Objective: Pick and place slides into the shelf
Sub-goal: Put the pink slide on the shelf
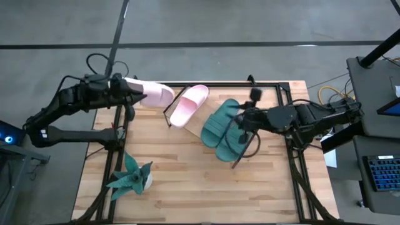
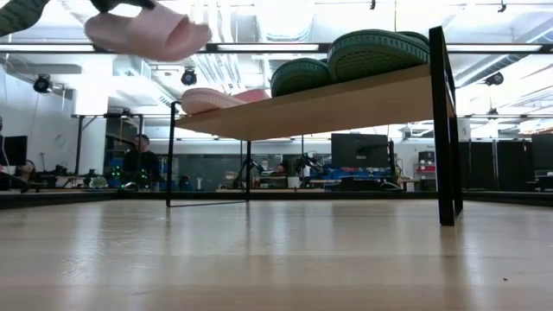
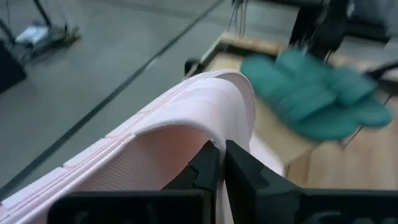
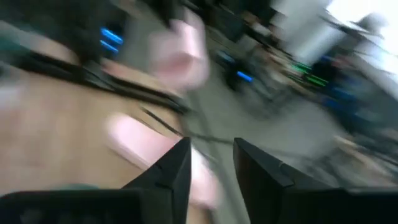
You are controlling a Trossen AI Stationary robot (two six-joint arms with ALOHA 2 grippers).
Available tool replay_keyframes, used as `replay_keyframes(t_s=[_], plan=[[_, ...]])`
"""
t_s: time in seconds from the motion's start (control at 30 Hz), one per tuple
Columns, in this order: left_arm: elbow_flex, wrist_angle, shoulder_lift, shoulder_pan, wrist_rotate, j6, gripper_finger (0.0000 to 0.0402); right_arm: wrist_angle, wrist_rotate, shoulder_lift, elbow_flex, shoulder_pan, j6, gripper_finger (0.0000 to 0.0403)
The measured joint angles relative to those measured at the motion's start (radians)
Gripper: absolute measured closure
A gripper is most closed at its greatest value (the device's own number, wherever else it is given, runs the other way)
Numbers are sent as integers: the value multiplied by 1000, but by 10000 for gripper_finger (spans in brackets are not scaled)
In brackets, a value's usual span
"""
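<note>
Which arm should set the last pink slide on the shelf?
Left. Its gripper already holds the pink slide beside the shelf; the right gripper, over the green slides, holds nothing.

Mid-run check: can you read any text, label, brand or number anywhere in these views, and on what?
None readable.
Pink slide held by the left gripper: plain, no brand visible.
Green slides on the shelf: no marking visible.
Lit screens in the room behind, low view: too small to read.
Right wrist view: too blurred to read anything.
</note>
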Motion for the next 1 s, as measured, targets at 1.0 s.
replay_keyframes(t_s=[1.0], plan=[[-47, 322, 165, -25, 381, -59, 401, 466, 94, 466, 49, -22, -1433, 261]])
